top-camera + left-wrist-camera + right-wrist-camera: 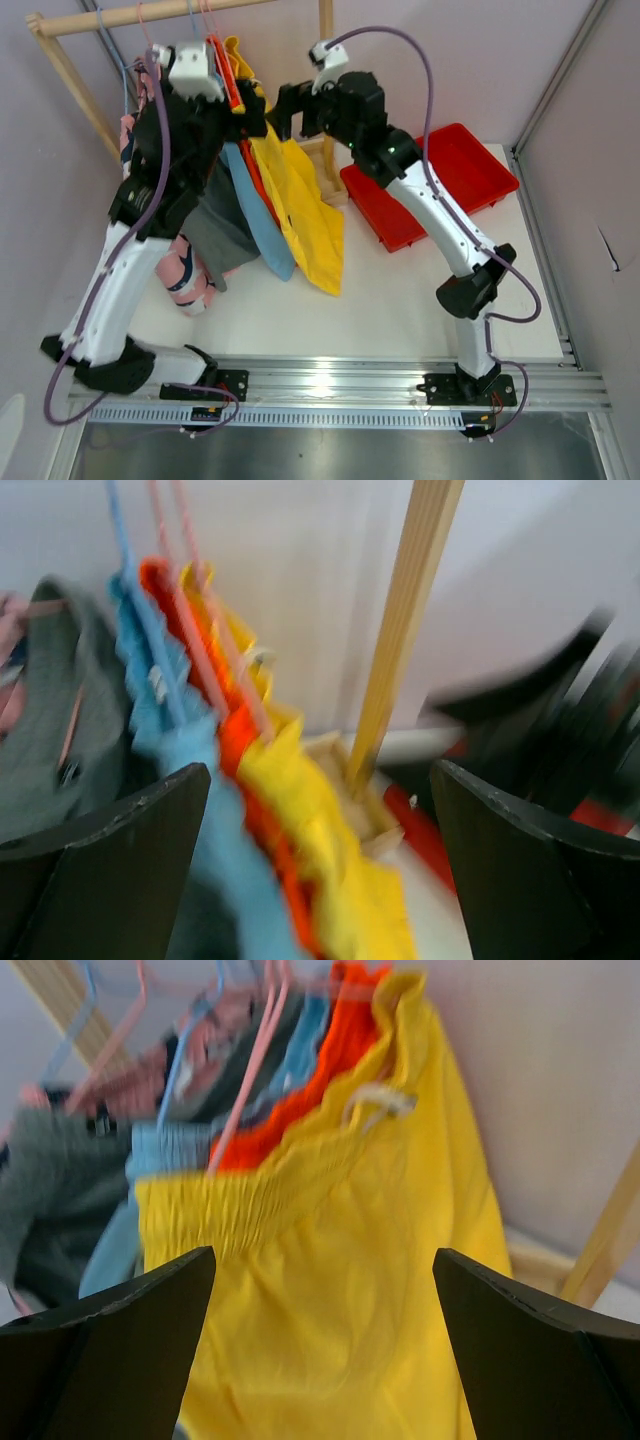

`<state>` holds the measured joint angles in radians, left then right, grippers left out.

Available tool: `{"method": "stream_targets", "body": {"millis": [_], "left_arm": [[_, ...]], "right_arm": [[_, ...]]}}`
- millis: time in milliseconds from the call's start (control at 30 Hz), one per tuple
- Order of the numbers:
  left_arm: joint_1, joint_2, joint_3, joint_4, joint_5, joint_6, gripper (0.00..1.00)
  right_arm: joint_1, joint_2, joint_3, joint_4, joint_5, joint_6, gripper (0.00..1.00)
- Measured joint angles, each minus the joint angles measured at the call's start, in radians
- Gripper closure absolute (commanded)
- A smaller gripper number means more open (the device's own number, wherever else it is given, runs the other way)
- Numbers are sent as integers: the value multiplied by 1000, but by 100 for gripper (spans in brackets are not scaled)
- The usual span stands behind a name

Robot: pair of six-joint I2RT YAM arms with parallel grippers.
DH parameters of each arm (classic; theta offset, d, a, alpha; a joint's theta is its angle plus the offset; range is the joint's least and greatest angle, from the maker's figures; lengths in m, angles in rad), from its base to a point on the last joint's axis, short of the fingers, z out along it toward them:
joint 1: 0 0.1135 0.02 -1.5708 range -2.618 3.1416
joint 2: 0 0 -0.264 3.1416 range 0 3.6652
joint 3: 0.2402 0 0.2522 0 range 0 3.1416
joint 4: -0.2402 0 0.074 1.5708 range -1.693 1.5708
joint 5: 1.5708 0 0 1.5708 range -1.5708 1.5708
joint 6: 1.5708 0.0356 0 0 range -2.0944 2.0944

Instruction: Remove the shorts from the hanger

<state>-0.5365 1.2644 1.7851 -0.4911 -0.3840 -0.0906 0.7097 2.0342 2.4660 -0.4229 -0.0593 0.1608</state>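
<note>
My right gripper (322,1265) released, facing the yellow shorts (330,1170), left gripper (320,780) released beside them, pink hanger (243,1100) just above them

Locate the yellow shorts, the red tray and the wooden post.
yellow shorts (330,1300): right wrist view, fabric below the waistband.
red tray (472,165): top external view, bare floor.
wooden post (405,630): left wrist view, mid-shaft.
</note>
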Motion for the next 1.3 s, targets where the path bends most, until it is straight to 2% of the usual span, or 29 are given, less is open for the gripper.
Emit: {"method": "stream_targets", "body": {"millis": [67,200,333,500,633,733,1300], "left_arm": [[0,116,173,-12,14,-8,3],[5,334,440,-44,13,-15,2],[25,470,576,-91,-2,-18,2],[85,529,597,-141,-10,-45,2],[124,533,599,-155,-10,-61,2],[140,536,615,-160,-5,-74,2],[199,629,650,-163,74,-149,4]], "right_arm": [[39,-53,-121,-3,37,-19,1],[48,-277,-564,63,114,-35,1],[10,-504,-894,77,193,-34,1],[-39,-795,-1162,94,257,-14,1],[-60,-953,-1284,111,273,6,1],[-75,-1003,-1345,114,275,23,1],[-103,-1003,-1472,106,268,72,1]]}}
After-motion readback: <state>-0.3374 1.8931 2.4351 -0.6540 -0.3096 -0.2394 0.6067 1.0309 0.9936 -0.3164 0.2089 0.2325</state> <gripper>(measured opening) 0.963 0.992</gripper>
